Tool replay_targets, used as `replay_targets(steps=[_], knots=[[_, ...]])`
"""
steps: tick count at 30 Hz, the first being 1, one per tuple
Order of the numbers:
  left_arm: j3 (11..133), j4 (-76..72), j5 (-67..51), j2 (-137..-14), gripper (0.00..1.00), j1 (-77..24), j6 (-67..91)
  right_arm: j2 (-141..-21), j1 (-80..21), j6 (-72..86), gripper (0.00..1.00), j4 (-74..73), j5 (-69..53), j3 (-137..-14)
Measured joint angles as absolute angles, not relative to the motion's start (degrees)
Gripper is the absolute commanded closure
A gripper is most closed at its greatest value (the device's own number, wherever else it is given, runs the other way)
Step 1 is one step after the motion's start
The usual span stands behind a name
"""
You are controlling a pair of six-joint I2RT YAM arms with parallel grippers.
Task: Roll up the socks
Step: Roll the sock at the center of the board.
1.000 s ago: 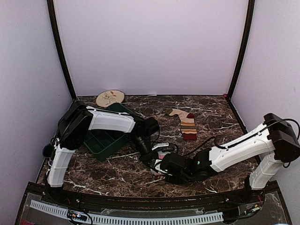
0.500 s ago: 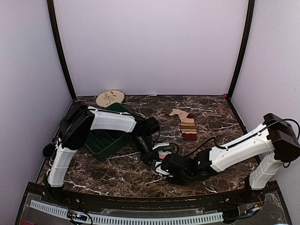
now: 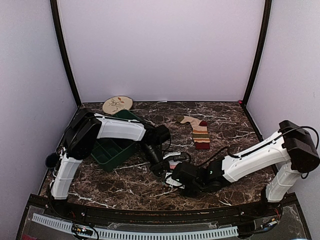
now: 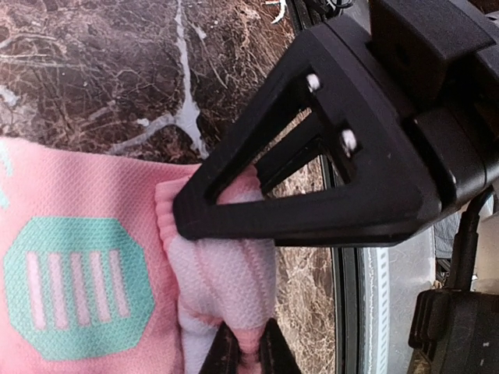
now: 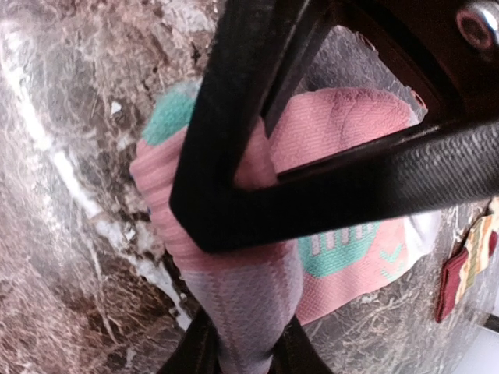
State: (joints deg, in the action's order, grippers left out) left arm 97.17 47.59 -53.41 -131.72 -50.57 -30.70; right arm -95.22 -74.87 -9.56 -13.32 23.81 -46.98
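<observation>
Right tool (image 5: pixel 242 347) has drawn its jaws in over the last second from wide apart to a pinch on the bunched end of the pink sock (image 5: pixel 343 132); the right wrist view shows ribbed fabric squeezed between the two fingers. Left tool (image 4: pixel 248 352) is unchanged, jaws together on a fold of the same sock, with the other tool's black finger frame lying across the fabric just above. Judgement: both tools now grip one end of the sock, so the roll can start from here; the rolling itself looks barely begun, since most of the sock lies flat. Pink sock: knit, mint-green spots, one end doubled over into a thick lump, rest spread on the desk (image 3: pixel 125 185) near the front centre. Striped sock (image 3: pixel 200 132) lies flat farther back, well apart from both tools, untouched. Green tray (image 3: pixel 107 150) sits to the left.
</observation>
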Motion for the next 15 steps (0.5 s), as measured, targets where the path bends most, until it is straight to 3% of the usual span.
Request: replay_targets(steps=[5, 10, 11, 12, 15], knots=[[97.5, 47.5, -53.0, -131.9, 0.74, -50.3, -29.4, -95.5, -73.8, -9.6, 0.89, -12.8, 22.5, -47.1], [98.0, 47.3, -52.0, -131.9, 0.63, -49.4, -25.7, -95.5, -72.3, -9.3, 0.90, -12.8, 20.4, -47.5], [98.3, 47.3, -51.8, -131.9, 0.20, -49.1, -25.1, -95.5, -72.0, -9.1, 0.90, -12.8, 19.9, -47.6], [98.4, 47.3, -51.6, -131.9, 0.05, -48.9, -24.6, -95.5, -71.7, -9.1, 0.90, -12.8, 19.5, -47.7], [99.0, 47.2, -51.9, -131.9, 0.01, -48.0, -23.6, -95.5, -71.1, -9.0, 0.90, -12.9, 18.4, -47.9]])
